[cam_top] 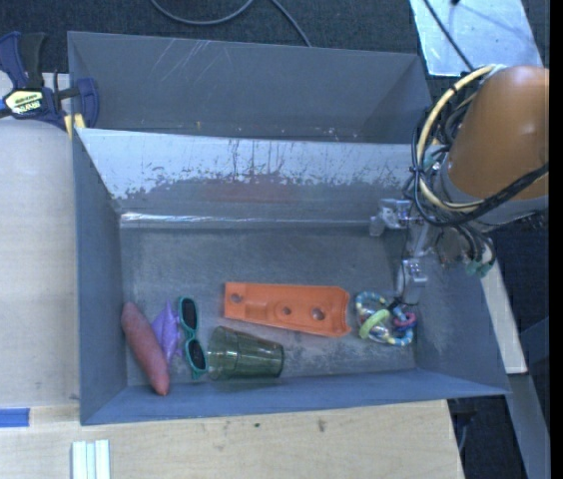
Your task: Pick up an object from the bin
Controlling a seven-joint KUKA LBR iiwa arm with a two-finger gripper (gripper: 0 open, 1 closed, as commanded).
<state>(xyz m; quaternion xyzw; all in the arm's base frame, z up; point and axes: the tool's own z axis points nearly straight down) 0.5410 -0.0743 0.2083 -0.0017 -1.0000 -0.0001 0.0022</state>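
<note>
- Here, the arm comes in from the right side of the grey metal bin (98,267), its wrist wrapped in a rounded orange cover (499,128) with yellow and black cables (431,168) looped about it.
- The tool (407,297) hangs low in the bin's right front part, just above the floor.
- Whether the tool stands wide or narrow cannot be told from this angle.
- Right under and just left of its tip lies a small tangled bundle of many colours (383,320), yellow, green, pink and blue, close to the right front corner; whether the tool touches it cannot be told.
- Just left of the bundle, a flat orange plate (286,309) with a few small holes lies on the floor, its long side running left to right.
- In front of the plate, a dark green cup (245,354) lies on its side near the front wall.
- Left of the cup lie teal sunglasses (190,337), touching or nearly touching it.
- Next to these is a small purple thing (168,332), its kind unclear.
- Farthest left, by the front left corner, lies a reddish-pink sausage-shaped thing (146,349), well apart from the tool.
- The back half of the floor is bare grey metal.
</note>
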